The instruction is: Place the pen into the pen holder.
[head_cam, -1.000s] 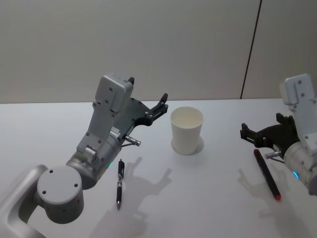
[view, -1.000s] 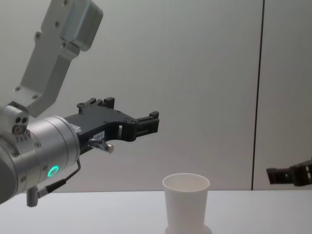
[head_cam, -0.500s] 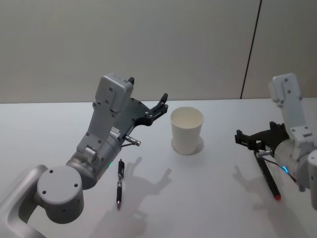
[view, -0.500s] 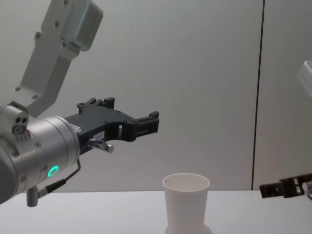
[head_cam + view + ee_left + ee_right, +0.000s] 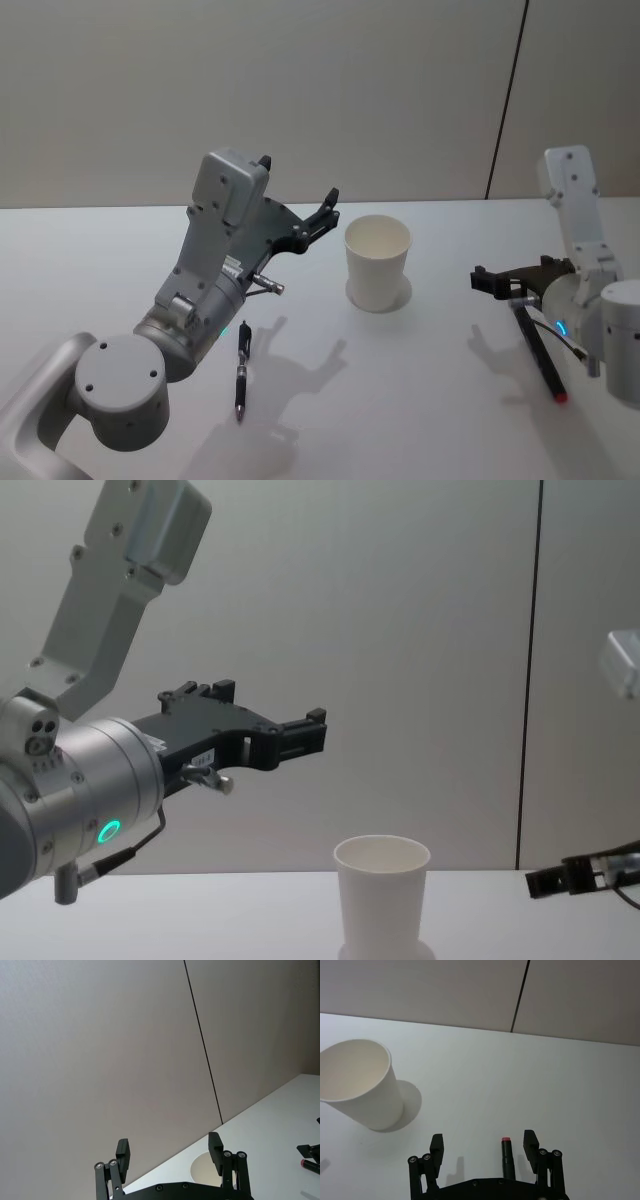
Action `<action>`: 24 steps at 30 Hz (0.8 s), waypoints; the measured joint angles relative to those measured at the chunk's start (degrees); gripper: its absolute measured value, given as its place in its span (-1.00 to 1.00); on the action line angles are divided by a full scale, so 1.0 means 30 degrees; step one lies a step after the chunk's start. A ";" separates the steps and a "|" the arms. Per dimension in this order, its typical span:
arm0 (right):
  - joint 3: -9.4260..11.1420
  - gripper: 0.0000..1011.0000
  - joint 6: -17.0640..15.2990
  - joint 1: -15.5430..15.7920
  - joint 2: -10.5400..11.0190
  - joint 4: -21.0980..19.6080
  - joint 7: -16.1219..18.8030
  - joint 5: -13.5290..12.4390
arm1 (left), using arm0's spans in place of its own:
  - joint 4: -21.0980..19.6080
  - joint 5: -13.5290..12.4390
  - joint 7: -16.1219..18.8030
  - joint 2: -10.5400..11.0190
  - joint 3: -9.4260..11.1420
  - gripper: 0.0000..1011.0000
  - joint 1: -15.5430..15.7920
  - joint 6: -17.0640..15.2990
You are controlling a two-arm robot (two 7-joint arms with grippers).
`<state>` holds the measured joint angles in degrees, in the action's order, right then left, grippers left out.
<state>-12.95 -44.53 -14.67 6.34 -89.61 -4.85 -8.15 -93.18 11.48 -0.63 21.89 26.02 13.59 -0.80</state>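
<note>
Pen holder (image 5: 378,262) stood upright on the table (image 5: 420,420), centre, toward the far side. One pen (image 5: 241,370) lay left of it, nearer the robot. A second pen (image 5: 538,352) lay well right, its far end under the right gripper (image 5: 485,280). Left gripper (image 5: 325,210) hung above the table, just left of the holder.

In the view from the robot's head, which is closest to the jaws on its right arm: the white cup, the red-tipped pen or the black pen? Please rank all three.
From the right gripper:
1. Red-tipped pen, lying just beneath it, on the right.
2. White cup, in the middle.
3. Black pen, far over on the left.
</note>
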 joint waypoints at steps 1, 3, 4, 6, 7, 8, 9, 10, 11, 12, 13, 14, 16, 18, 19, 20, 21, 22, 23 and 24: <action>0.0018 0.98 -0.0051 -0.0063 -0.0039 0.0086 -0.0044 -0.0015 | 0.0001 0.0000 0.0000 0.0001 0.0000 0.98 0.0001 0.0001; 0.0085 0.98 -0.0215 -0.0267 -0.0158 0.0394 -0.0188 -0.0053 | 0.0001 0.0000 -0.0001 0.0000 0.0000 0.98 0.0000 0.0000; 0.0104 0.98 -0.0251 -0.0324 -0.0191 0.0481 -0.0214 -0.0058 | 0.0001 0.0000 0.0000 0.0000 0.0001 0.98 0.0001 0.0001; 0.0147 0.98 -0.0360 -0.0443 -0.0257 0.0656 -0.0293 -0.0065 | 0.0000 0.0000 0.0000 0.0000 0.0000 0.98 0.0001 0.0001; 0.0171 0.98 -0.0409 -0.0521 -0.0301 0.0734 -0.0326 -0.0068 | 0.0000 0.0000 -0.0001 0.0000 0.0000 0.98 0.0001 0.0000; 0.0209 0.98 -0.0512 -0.0612 -0.0349 0.0897 -0.0391 -0.0070 | 0.0000 0.0000 -0.0001 0.0000 0.0000 0.98 0.0001 0.0000; 0.0232 0.98 -0.0565 -0.0684 -0.0382 0.1001 -0.0423 -0.0070 | 0.0000 0.0000 0.0000 0.0000 0.0000 0.98 0.0001 0.0001; 0.0277 0.98 -0.0681 -0.0793 -0.0439 0.1171 -0.0481 -0.0071 | 0.0000 0.0000 0.0000 0.0000 0.0000 0.98 0.0001 0.0001; 0.0304 0.98 -0.0725 -0.0862 -0.0471 0.1251 -0.0504 -0.0072 | 0.0000 0.0000 0.0000 0.0000 0.0000 0.98 0.0001 0.0001; 0.0339 0.98 -0.0820 -0.0961 -0.0512 0.1437 -0.0542 -0.0069 | 0.0000 0.0000 0.0000 0.0000 0.0000 0.98 0.0000 0.0001; 0.0362 0.98 -0.0862 -0.1015 -0.0534 0.1523 -0.0559 -0.0060 | 0.0000 0.0000 0.0000 0.0000 0.0000 0.98 0.0001 0.0001; 0.0376 0.98 -0.0917 -0.1064 -0.0553 0.1604 -0.0578 -0.0044 | 0.0000 0.0000 0.0000 0.0000 0.0000 0.98 0.0001 0.0001; 0.0430 0.98 -0.1037 -0.1220 -0.0612 0.1884 -0.0609 0.0011 | 0.0001 0.0000 0.0000 0.0000 0.0000 0.98 0.0000 0.0001; 0.0459 0.98 -0.1117 -0.1325 -0.0645 0.2051 -0.0618 0.0051 | 0.0000 0.0000 0.0000 0.0000 0.0001 0.98 0.0001 0.0001; 0.0495 0.98 -0.1175 -0.1401 -0.0678 0.2201 -0.0619 0.0099 | 0.0001 0.0000 0.0000 0.0001 0.0000 0.98 0.0001 0.0001; 0.0510 0.98 -0.1207 -0.1443 -0.0693 0.2276 -0.0619 0.0123 | 0.0001 0.0000 0.0001 0.0000 0.0000 0.98 0.0000 0.0001; 0.0522 0.98 -0.1230 -0.1487 -0.0709 0.2354 -0.0620 0.0141 | 0.0001 0.0000 -0.0001 0.0000 0.0001 0.98 0.0000 0.0001; 0.0534 0.98 -0.1264 -0.1530 -0.0722 0.2433 -0.0620 0.0164 | 0.0001 0.0000 0.0000 0.0000 0.0000 0.98 0.0001 0.0001; 0.0571 0.98 -0.1326 -0.1607 -0.0748 0.2578 -0.0619 0.0212 | 0.0000 0.0000 0.0000 0.0000 0.0000 0.98 0.0001 0.0001; 0.0584 0.98 -0.1351 -0.1645 -0.0760 0.2647 -0.0612 0.0232 | 0.0000 0.0000 0.0000 0.0000 0.0001 0.98 0.0001 0.0001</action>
<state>-11.19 -48.58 -19.60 4.05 -81.67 -6.69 -7.45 -93.18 11.48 -0.63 21.89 26.02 13.59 -0.80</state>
